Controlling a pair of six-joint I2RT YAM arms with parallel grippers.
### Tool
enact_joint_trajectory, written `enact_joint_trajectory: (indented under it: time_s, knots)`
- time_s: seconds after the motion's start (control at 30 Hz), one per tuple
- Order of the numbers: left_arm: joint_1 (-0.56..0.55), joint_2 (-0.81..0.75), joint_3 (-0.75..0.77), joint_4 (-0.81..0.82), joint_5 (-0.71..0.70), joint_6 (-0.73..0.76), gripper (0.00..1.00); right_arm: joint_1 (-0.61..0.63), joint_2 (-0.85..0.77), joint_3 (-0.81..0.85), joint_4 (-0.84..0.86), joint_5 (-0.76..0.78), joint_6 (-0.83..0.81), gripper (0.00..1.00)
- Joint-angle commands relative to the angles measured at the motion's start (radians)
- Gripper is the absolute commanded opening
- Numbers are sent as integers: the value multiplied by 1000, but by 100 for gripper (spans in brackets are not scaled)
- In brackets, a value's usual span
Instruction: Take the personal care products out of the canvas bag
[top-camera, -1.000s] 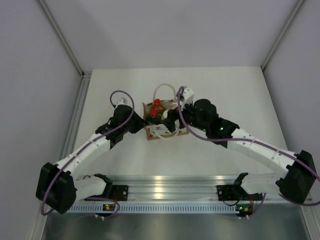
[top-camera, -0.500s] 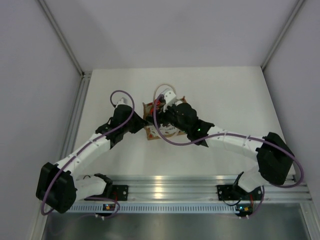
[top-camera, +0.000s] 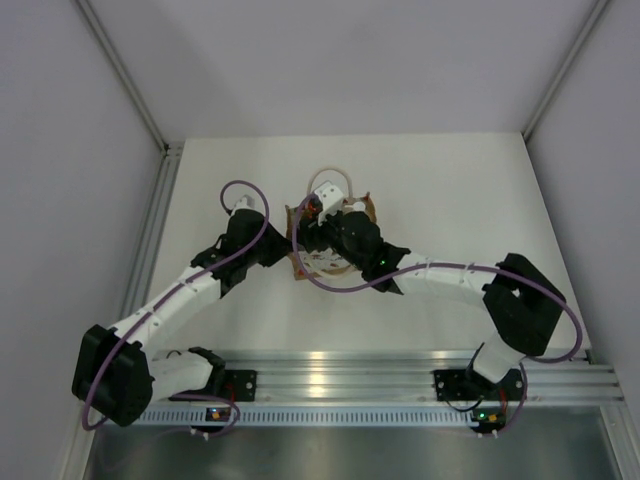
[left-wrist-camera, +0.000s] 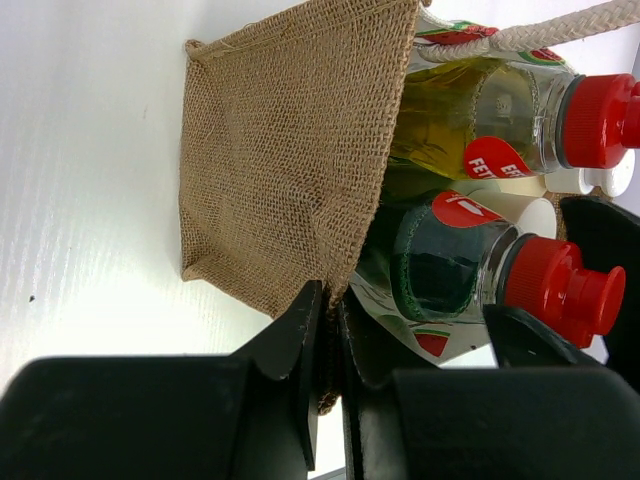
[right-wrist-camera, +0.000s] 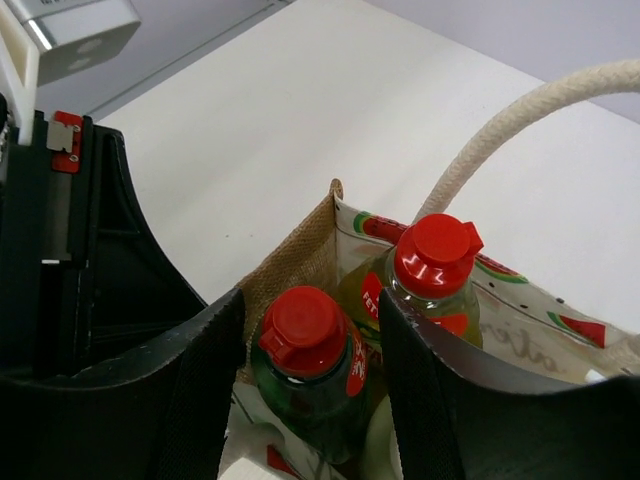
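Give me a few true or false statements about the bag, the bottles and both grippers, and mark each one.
1. The left gripper has its jaws pinched on the canvas bag's burlap wall. True.
2. The dark green bottle lies on the table outside the bag. False: it sits inside the bag, beside the yellow bottle.
3. The right gripper has its jaws open, one on each side of the dark green bottle's red cap. True.
4. The yellow bottle has a white cap. False: its cap is red.
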Motion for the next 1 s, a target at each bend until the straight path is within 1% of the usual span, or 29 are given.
enact_joint_trajectory:
  time_s: [0.0, 0.2, 0.23, 0.37, 0.4, 0.47, 0.5, 0.6, 0.63, 0.7, 0.9, 0.97]
  knots:
    - [6, -9, -6, -13, -14, 19, 0, 21, 22, 20, 106, 11, 19, 54]
    - [4, -13, -12, -13, -13, 20, 0, 22, 50, 12, 139, 7, 18, 44]
    - [6, -12, -12, -14, -13, 20, 0, 22, 56, 15, 139, 5, 16, 42]
    - [6, -15, -15, -14, -16, 23, 0, 22, 68, 10, 159, -4, 13, 36]
    - [6, -16, -15, -13, -14, 25, 0, 24, 72, 9, 159, -7, 12, 33]
    - [4, -16, -15, -13, -14, 25, 0, 22, 78, 10, 158, -9, 7, 30]
    - [4, -16, -15, -14, -16, 25, 0, 24, 78, 10, 156, -12, 5, 26]
    - [6, -18, -17, -13, -16, 23, 0, 22, 76, 3, 167, -36, -1, 18]
    - [6, -16, -17, -13, -16, 23, 0, 24, 75, 0, 171, -47, -10, 10]
    - [6, -16, -17, -14, -14, 22, 0, 25, 69, 1, 171, -58, -14, 0]
    - [6, -22, -17, -13, -18, 22, 0, 28, 41, 42, 152, -55, -39, 0]
    - [6, -24, -17, -14, -19, 20, 0, 28, 27, 56, 139, -53, -79, 0]
